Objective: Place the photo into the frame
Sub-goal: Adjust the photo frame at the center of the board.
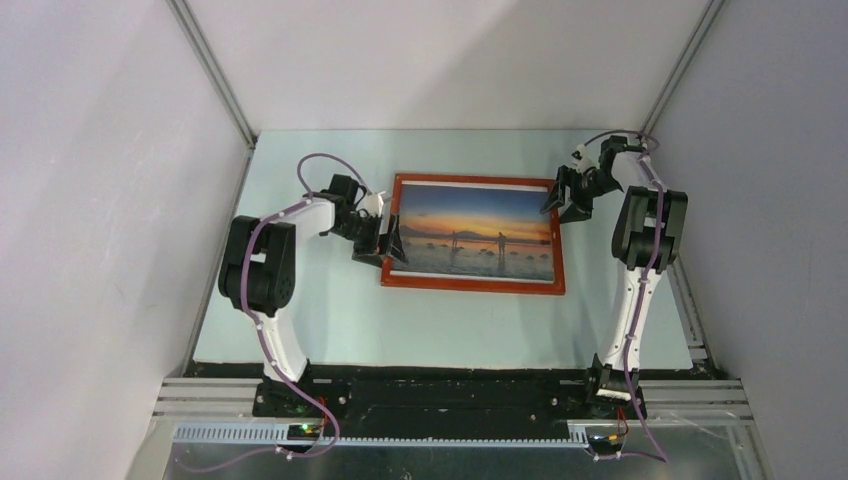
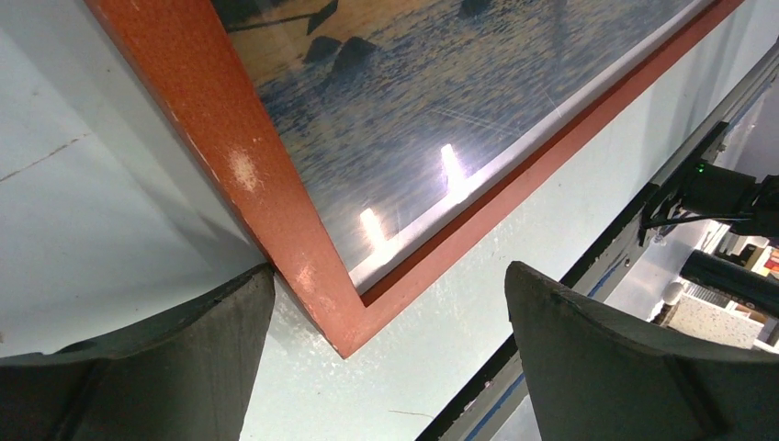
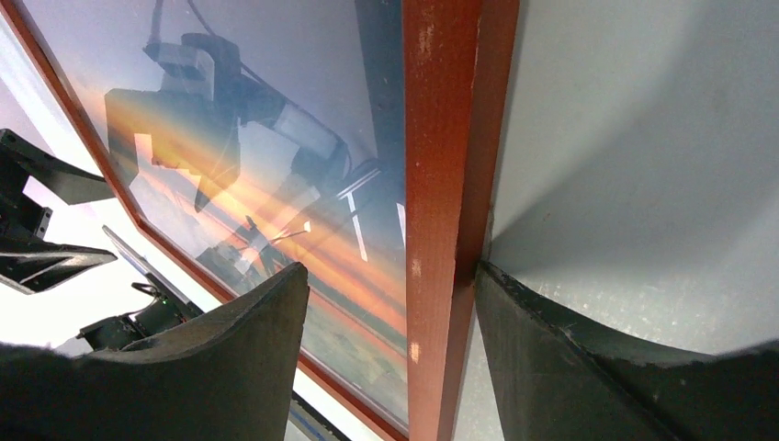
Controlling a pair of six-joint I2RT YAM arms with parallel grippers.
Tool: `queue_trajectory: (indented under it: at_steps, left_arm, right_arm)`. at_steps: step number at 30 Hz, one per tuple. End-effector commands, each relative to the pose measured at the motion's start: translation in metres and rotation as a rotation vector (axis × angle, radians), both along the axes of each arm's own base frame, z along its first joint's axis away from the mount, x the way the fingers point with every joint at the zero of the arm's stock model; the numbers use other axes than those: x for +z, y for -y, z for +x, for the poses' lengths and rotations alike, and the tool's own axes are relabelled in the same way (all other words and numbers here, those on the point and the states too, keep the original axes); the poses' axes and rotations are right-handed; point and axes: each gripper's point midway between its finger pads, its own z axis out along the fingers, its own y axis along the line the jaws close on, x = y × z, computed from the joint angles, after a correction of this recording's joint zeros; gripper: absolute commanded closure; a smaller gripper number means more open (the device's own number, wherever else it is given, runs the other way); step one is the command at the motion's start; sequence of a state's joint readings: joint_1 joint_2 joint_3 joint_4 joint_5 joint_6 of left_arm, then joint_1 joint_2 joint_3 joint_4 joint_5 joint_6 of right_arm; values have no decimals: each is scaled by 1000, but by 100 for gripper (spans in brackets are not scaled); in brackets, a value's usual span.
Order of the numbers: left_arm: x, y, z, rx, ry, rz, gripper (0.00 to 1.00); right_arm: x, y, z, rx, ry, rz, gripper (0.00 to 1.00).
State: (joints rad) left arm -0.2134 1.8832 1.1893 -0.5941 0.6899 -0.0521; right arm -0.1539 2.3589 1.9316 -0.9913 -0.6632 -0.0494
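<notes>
- The photo (image 1: pixel 475 235), an orange sunset over blue water with small dark figures, lies face up inside the frame (image 1: pixel 472 286). The frame is a narrow orange-brown rectangle lying flat on the pale surface (image 1: pixel 330 320), at the centre of the top view.
- The left arm bends in from the left of that view. The left hand (image 1: pixel 385 250) sits low at the frame's left edge, near its lower left corner.
- The right arm reaches up the right side and folds back, putting the right hand (image 1: pixel 563 205) at the frame's upper right corner.
- The left wrist view alone shows that hand spread wide and holding nothing. The frame's corner lies between its fingers (image 2: pixel 184 349), and the left one touches the moulding's outer edge. A thin white strip shows between the print and the lower rail.
- The right wrist view alone shows that hand parted and astride one rail. One finger is against the rail's outer edge and the other is over the glossy picture, so it is not clamped. The arm's reflection shows in the sheen.
</notes>
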Motion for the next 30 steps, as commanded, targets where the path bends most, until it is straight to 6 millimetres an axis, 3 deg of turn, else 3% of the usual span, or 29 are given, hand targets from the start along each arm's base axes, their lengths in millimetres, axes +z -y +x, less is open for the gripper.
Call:
queue_trajectory:
  at_steps: [1,13,30]
  left_arm:
    - [10,8,-10,-35,-3,-55,0]
    - [10,2,-5,-14,16,-14,0]
    - [11,-42,21,135,76,118,0]
  right_arm:
    - [-8,-6,8,39,21,-11,30]
    - [-4,1,8,34,34,-40,29]
    - [29,28,17,-22,133,-100,19]
